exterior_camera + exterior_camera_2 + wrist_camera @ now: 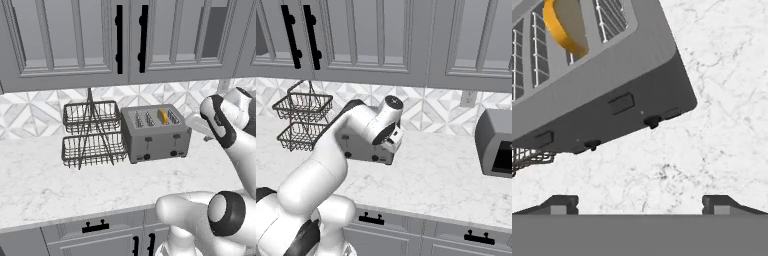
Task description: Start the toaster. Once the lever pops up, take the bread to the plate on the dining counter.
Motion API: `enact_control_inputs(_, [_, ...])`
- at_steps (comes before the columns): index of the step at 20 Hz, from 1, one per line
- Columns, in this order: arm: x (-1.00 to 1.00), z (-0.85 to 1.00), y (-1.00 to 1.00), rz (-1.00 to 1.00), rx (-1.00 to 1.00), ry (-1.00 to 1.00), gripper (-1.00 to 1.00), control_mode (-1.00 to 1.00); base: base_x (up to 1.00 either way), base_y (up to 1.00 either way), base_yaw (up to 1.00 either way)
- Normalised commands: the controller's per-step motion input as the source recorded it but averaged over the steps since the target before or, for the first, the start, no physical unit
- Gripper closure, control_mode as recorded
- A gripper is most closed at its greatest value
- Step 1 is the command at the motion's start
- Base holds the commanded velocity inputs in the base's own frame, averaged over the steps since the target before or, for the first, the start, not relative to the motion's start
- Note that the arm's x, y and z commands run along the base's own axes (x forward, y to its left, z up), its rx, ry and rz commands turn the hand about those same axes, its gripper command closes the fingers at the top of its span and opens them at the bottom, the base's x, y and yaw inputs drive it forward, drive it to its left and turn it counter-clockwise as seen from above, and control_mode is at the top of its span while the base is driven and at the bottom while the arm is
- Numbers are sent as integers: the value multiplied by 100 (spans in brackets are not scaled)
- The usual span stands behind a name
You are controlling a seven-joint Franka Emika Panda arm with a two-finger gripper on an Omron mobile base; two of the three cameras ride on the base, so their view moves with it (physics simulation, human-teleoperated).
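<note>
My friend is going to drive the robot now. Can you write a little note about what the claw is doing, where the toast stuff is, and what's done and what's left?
Claw: open and empty, hanging over the counter just in front of the toaster.
Toaster: on the counter, right beside the wire basket rack.
Bread: standing in a toaster slot, the third from the left, its top poking out.
Done: I cannot tell whether the lever has been pushed; the claw is near it, touching nothing.
Left: make sure the toaster is started, wait for the lever to pop up, then lift the bread out and carry it to the plate on the dining counter.

Wire basket rack (92,134) (two tiers), grey cabinets (70,37)
</note>
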Motion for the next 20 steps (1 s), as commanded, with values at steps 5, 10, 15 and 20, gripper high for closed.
enact_control_inputs(5, [51, -58, 4, -16, 5, 2, -100, -100, 0, 0, 0])
enact_control_inputs(10, [50, -41, 2, -24, 0, 0, -100, -100, 0, 0, 0])
enact_control_inputs(15, [50, -25, -2, -28, 0, 0, -100, -100, 0, 0, 0])
enact_control_inputs(20, [39, -21, -2, -16, 0, 0, -100, -100, 0, 0, 0])
